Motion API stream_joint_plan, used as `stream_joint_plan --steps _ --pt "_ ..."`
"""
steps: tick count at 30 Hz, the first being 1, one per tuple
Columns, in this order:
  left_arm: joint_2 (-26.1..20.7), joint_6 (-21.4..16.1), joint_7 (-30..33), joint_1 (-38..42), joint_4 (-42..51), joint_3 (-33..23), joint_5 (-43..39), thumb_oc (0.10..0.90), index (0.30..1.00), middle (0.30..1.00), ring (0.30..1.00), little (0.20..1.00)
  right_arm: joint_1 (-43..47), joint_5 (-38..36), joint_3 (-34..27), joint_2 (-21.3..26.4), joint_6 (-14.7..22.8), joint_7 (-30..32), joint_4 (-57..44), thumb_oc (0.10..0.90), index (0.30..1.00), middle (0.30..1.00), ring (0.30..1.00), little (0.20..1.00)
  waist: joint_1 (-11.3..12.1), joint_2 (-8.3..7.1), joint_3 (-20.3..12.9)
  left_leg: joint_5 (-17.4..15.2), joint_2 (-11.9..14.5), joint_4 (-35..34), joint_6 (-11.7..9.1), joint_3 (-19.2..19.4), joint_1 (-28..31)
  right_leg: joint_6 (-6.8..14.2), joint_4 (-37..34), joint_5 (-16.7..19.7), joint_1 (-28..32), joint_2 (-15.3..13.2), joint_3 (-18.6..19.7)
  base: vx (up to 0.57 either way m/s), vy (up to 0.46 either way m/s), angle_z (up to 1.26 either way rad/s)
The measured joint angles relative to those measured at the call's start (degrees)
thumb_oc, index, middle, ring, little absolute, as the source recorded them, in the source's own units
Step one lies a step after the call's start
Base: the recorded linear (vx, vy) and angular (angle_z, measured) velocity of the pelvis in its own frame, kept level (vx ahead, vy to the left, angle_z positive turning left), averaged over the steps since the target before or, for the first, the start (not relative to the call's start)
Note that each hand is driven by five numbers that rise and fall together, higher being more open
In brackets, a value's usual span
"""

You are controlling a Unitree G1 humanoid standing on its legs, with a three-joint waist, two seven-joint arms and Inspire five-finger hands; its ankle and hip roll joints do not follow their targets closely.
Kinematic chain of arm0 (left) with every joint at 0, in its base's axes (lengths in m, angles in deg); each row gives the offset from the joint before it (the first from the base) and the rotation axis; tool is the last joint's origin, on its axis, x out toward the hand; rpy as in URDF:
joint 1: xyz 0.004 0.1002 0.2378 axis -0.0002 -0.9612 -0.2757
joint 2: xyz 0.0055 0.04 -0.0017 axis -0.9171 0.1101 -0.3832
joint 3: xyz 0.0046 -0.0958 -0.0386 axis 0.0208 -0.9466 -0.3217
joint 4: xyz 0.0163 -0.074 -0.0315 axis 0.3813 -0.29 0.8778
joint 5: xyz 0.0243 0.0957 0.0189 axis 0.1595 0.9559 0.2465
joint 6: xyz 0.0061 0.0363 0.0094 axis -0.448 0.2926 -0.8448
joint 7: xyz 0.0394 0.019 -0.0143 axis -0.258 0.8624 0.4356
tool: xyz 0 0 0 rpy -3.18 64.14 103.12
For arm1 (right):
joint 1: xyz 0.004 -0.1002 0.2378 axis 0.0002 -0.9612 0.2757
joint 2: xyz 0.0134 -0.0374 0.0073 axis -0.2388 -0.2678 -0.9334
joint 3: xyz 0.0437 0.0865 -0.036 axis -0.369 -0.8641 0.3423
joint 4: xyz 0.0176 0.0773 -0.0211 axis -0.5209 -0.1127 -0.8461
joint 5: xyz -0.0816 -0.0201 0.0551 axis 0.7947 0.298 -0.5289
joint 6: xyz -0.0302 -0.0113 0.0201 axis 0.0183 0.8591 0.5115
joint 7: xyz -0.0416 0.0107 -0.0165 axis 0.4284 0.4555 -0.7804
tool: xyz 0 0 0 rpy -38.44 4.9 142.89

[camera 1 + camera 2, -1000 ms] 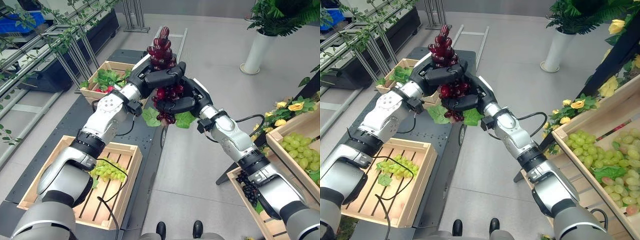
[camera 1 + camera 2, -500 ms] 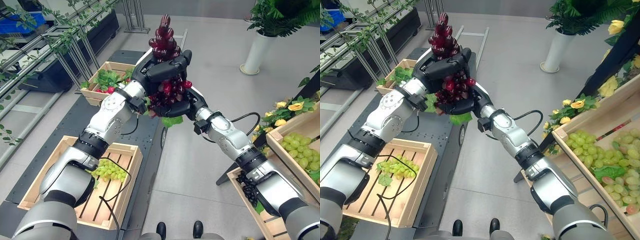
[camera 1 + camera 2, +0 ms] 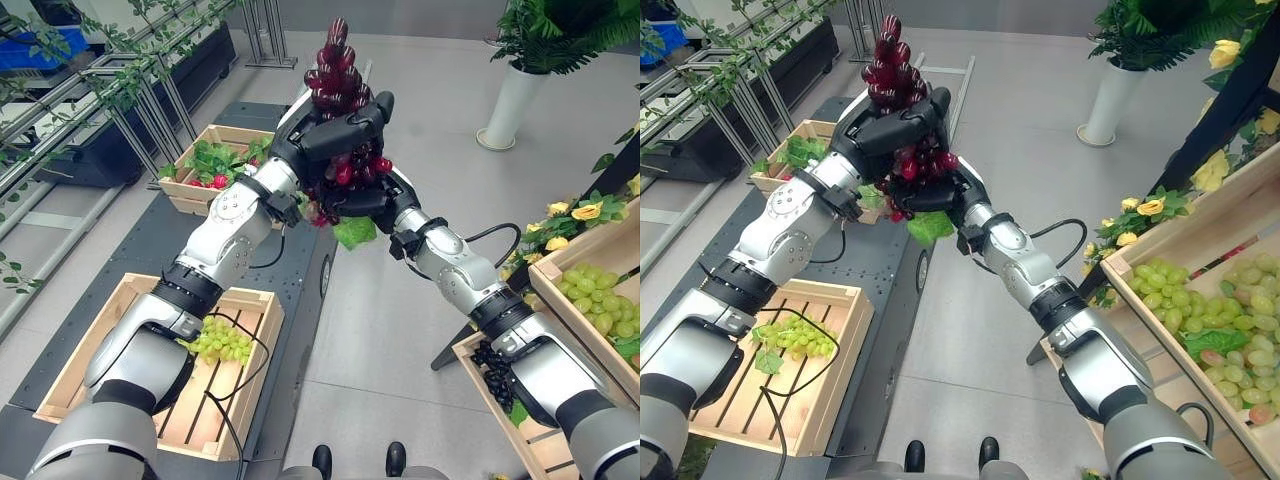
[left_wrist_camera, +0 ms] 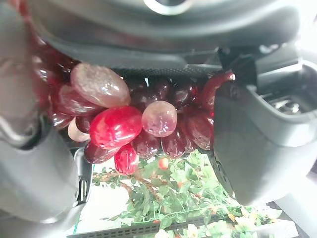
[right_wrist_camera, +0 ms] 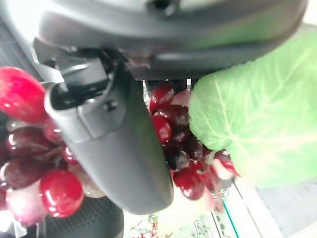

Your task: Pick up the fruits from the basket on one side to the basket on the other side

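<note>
Red grape bunch (image 3: 340, 95) is up in the air between both hands, above the dark platform (image 3: 150, 240). Left hand (image 3: 335, 140) has fingers curled around the bunch's middle; right hand (image 3: 365, 200) wraps it from below, by the green leaf (image 3: 353, 232), though its fingertips are mostly buried in grapes. Green grapes (image 3: 220, 343) sit in the near-left crate (image 3: 250, 375).

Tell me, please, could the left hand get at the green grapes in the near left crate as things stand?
Probably not: the left hand is curled round the red grapes with the right hand, well above the green grapes.
</note>
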Motion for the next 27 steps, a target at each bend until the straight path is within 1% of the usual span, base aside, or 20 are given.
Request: stream_joint_plan --steps 3,8,9,10,13,14,16,18,19,21,23,25,27 --pt "0.09 -0.12 -0.15 0.25 0.02 -0.4 0.0 0.4 0.3 0.3 0.3 0.3 -0.02 -0.01 0.05 -0.4 1.08 0.9 0.0 0.4 0.3 0.3 0.3 0.3 -0.03 0.0 0.0 0.0 0.0 0.0 0.0 0.04 0.03 0.0 0.0 0.0 0.0 0.03 0.08 0.0 0.0 0.0" --pt "0.16 -0.33 -0.35 0.75 -0.52 -0.66 0.01 0.4 0.3 0.3 0.3 0.3 -0.02 -0.04 0.04 -0.44 1.74 1.14 0.01 0.4 0.3 0.3 0.3 0.3 -0.13 0.02 0.0 0.0 0.01 0.0 0.0 0.13 0.12 -0.02 0.0 0.01 0.02 0.05 0.19 0.0 0.0 0.0" --pt "0.18 -0.38 -0.23 0.84 -0.52 -0.66 0.06 0.464 0.396 0.396 0.396 0.396 -0.02 -0.04 0.04 -0.44 1.95 1.23 0.01 0.4 0.3 0.3 0.3 0.3 -0.13 0.02 0.0 0.0 0.01 0.0 0.0 0.14 0.12 -0.02 0.0 0.01 0.02 0.05 0.19 0.0 0.0 0.0" --pt "0.21 -1.1 0.66 1.29 -1.19 -0.43 1.48 0.8 0.9 0.9 0.9 0.9 -0.02 -0.05 0.04 -0.43 2.58 1.38 0.01 0.4 0.3 0.3 0.3 0.3 -0.17 0.02 0.0 0.0 0.01 0.0 0.0 0.16 0.13 -0.02 0.0 0.02 0.02 0.06 0.21 0.0 0.0 0.0" --pt "0.24 -2.91 4.09 3.08 -4.5 -0.3 5.04 0.8 0.9 0.9 0.9 0.9 -0.02 0.01 0.02 -0.53 3.17 1.53 0.02 0.4 0.3 0.3 0.3 0.3 -0.22 0.04 -0.01 0.0 0.03 0.0 0.0 0.24 0.19 -0.05 0.0 0.06 0.03 0.09 0.28 0.0 0.0 0.0" --pt "0.21 -2.93 4.58 3.24 -4.94 -0.3 5.33 0.8 0.9 0.9 0.9 0.9 -0.02 0.03 0.0 -0.52 3.49 1.53 0.01 0.4 0.3 0.3 0.3 0.3 -0.24 0.04 -0.01 0.0 0.03 0.0 0.0 0.25 0.19 -0.06 0.0 0.07 0.03 0.09 0.3 0.0 0.0 0.0" --pt "0.14 -3.71 7.61 3.26 -6.53 -0.3 7.21 0.8 0.9 0.9 0.9 0.9 -0.15 0.12 -0.16 -0.27 4.9 1.55 0.01 0.4 0.3 0.3 0.3 0.3 -0.42 0.06 -0.02 0.0 0.04 0.0 0.0 0.3 0.22 -0.07 0.0 0.08 0.02 0.11 0.39 0.0 0.0 0.0" --pt "0.14 -4.16 9.45 3.25 -7.57 -0.3 7.49 0.8 0.9 0.9 0.9 0.9 -0.29 0.66 -0.6 0.04 5.06 1.56 0.01 0.4 0.3 0.3 0.3 0.3 -0.5 0.06 -0.02 0.0 0.04 0.0 0.0 0.36 0.25 -0.08 0.0 0.09 0.02 0.13 0.44 0.0 0.0 0.0" --pt "0.17 -5.12 11.14 3.06 -8.31 -0.31 7.61 0.8 0.9 0.9 0.9 0.9 -0.8 2.14 -1.43 0.26 5.54 1.56 0.0 0.4 0.3 0.3 0.3 0.3 -0.55 0.06 -0.02 0.0 0.05 0.0 0.0 0.41 0.25 -0.09 0.0 0.11 0.0 0.15 0.53 0.0 0.0 0.0" --pt "0.16 -5.84 12.97 2.97 -9.09 -0.44 8.0 0.8 0.9 0.9 0.9 0.9 -1.53 2.38 -2.22 0.58 6.04 1.56 0.01 0.4 0.3 0.3 0.3 0.3 -0.52 0.06 -0.02 0.0 0.05 0.0 0.0 0.57 0.27 -0.09 0.0 0.12 -0.01 0.16 0.64 0.0 0.0 0.0" --pt "0.16 -6.31 14.4 2.61 -9.18 -1.22 8.55 0.8 0.9 0.9 0.9 0.9 -2.09 2.4 -2.57 0.73 6.09 1.56 0.0 0.4 0.3 0.3 0.3 0.3 -0.56 0.06 -0.02 -0.01 0.05 -0.01 -0.01 0.99 0.36 -0.08 0.0 0.16 -0.04 0.18 0.89 0.0 -0.001 -0.08" --pt "0.18 -7.54 16.45 1.68 -9.77 -2.95 9.12 0.8 0.9 0.9 0.9 0.9 -3.31 2.76 -3.23 0.91 6.1 1.56 0.0 0.4 0.3 0.3 0.3 0.3 -0.92 0.06 -0.02 -0.03 0.08 -0.02 -0.02 1.57 0.54 -0.08 0.0 0.3 -0.07 0.22 1.35 0.0 -0.002 -0.1" --pt "0.18 -8.33 17.47 0.67 -10.17 -4.75 9.23 0.8 0.9 0.9 0.9 0.9 -4.64 5.18 -4.38 1.15 6.29 1.56 0.0 0.4 0.3 0.3 0.3 0.3 -1.5 0.06 -0.02 -0.03 0.09 -0.02 -0.01 1.65 0.55 -0.08 0.0 0.38 -0.08 0.22 1.43 0.0 0.0 0.0"
